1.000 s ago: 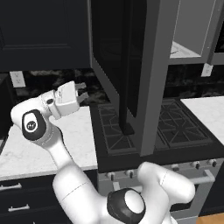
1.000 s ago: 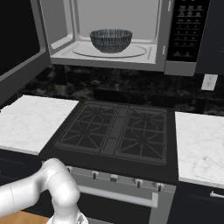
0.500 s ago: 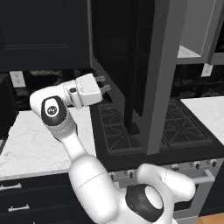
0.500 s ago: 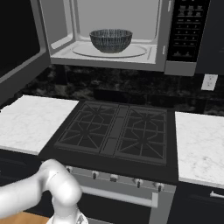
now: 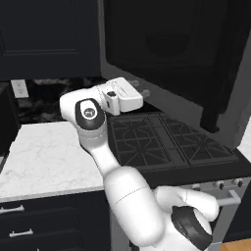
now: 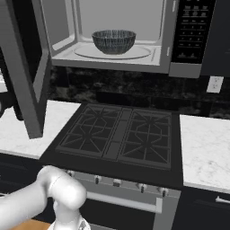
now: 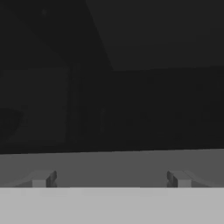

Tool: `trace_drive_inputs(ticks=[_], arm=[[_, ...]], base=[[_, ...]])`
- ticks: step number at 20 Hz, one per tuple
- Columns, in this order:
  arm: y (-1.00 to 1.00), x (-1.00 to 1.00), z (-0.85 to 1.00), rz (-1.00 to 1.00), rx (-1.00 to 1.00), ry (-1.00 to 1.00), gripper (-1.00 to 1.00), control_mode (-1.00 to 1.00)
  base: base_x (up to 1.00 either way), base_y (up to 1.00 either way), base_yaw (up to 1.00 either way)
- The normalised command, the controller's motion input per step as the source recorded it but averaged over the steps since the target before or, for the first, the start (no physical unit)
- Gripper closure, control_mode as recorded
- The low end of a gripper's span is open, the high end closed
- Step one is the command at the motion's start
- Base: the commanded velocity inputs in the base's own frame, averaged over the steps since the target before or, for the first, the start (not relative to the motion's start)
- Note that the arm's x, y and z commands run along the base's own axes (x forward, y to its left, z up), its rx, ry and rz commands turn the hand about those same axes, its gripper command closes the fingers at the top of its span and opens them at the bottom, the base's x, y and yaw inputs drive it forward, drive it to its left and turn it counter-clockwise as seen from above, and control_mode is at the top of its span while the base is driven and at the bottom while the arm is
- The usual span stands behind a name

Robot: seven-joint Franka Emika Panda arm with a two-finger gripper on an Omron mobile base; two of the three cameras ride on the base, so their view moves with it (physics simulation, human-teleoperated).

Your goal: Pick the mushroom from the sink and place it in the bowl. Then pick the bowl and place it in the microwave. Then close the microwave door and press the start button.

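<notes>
Your gripper (image 7: pixel 109 178) stands with its two fingertips (image 7: pixel 43 178) spread wide apart and nothing between them. In the hand view they face a dark glass surface with a grey band along its lower edge, close in front of the tips. From the left base view you can see the white hand (image 5: pixel 122 95) held level, just beside the lower near edge of the microwave door (image 5: pixel 166 54); whether it touches the door you cannot tell from here.

The microwave door hangs swung open, a large dark panel edged in grey. In the right base view it stands out at the left of the microwave (image 6: pixel 134 36), angled toward you, with its edge hanging above the left side of the stove (image 6: pixel 117 137).

The bowl (image 6: pixel 114 41) sits upright inside the microwave, on the round plate in the middle of the cavity floor, grey speckled outside with a darker rim. What lies inside the bowl cannot be made out, so the mushroom's place you cannot tell. The control panel (image 6: pixel 188 31) runs down the right side of the microwave front.

White marble counter (image 5: pixel 44 157) lies on either side of the stove.
</notes>
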Motion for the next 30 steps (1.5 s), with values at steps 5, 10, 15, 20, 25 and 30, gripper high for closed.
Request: trace_drive_inputs(ticks=[5,10,15,20,25,30], arm=[[-0.75,0.15,0.1,0.13,0.04,-0.01,-1.0,-1.0],[-0.6,0.41,0.16,0.14,0.05,0.0,-1.0,-1.0],[-0.5,0.44,0.13,0.15,0.06,0.0,-1.0,-1.0],[-0.38,0.49,0.09,0.14,0.06,0.0,-1.0,-1.0],[-0.28,0.56,0.11,0.13,0.07,0.0,-1.0,-1.0],[-0.16,0.58,0.08,0.11,0.06,0.0,-1.0,-1.0]], base=[[0.0,0.0,0.0],[0.0,0.0,0.0],[0.0,0.0,0.0],[0.0,0.0,0.0],[0.0,0.0,0.0],[0.0,0.0,0.0]])
